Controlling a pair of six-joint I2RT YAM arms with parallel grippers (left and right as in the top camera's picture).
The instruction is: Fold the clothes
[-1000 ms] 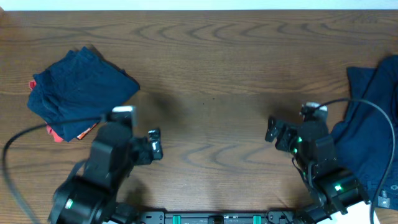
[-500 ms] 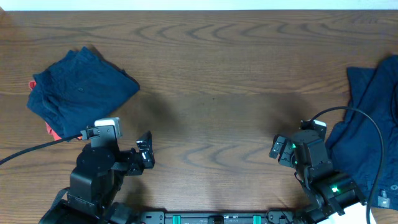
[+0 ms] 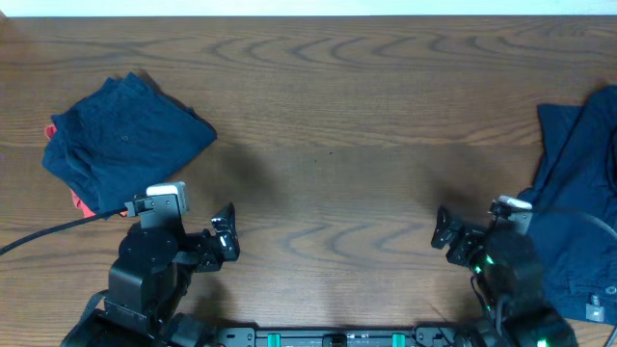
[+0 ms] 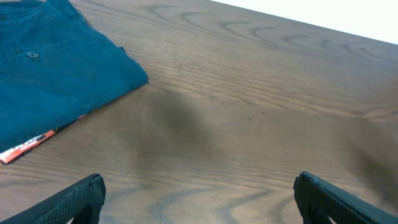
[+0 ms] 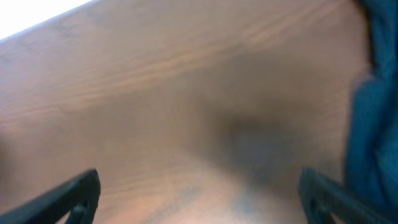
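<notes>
Robot test bench, lab-type setting. Wood-grain table with two black arms, left arm and right arm, mounted at the near edge by a rail with green fittings. A black cable runs from the left arm's wrist camera above the tabletop, and a green status light glows on the right arm.
</notes>
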